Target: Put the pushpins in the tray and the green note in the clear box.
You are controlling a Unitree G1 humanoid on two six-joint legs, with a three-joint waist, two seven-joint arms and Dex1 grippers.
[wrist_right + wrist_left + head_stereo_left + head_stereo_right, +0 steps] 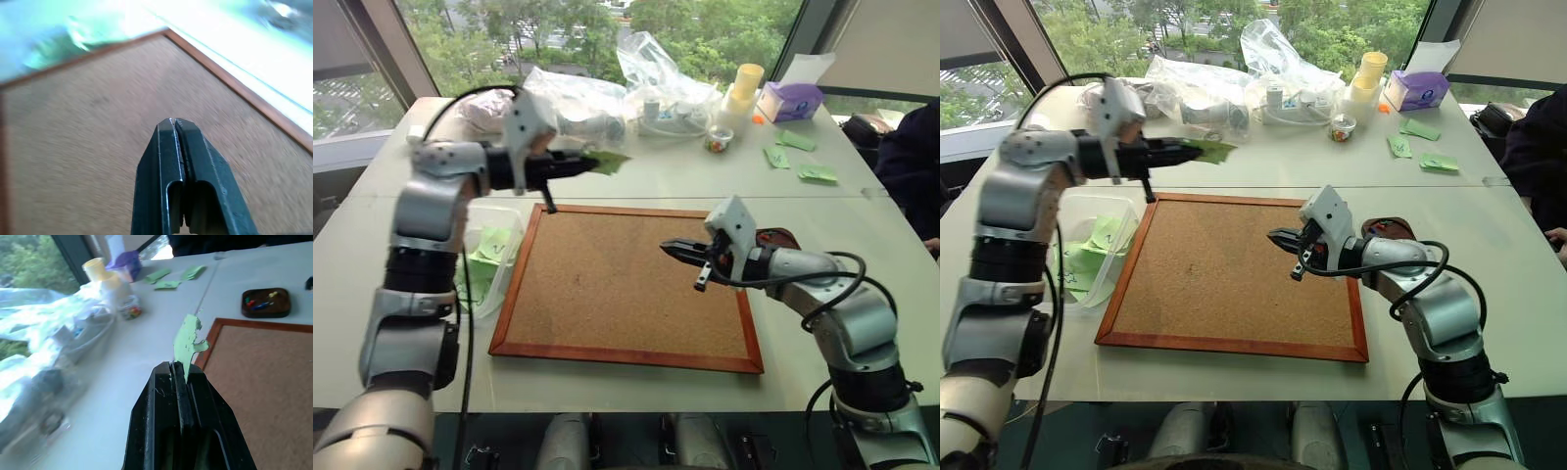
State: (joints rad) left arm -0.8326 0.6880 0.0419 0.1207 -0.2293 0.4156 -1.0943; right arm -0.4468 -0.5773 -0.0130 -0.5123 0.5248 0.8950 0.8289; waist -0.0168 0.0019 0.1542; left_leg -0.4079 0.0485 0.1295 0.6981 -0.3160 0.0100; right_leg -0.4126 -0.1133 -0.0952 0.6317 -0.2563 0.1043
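Showing silver-grey jointed arm segments with black ribbed collars; carrying white angular wrist housings; trailing looping black cables along each arm; ending in the left gripper (591, 164) and right gripper (668, 249), both with tapered black fingers.

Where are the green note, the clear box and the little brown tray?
green note (188, 345), left wrist view, middle of the paper.
clear box (1131, 209), right eye view, rim corner.
tray (284, 308), left wrist view, rim.
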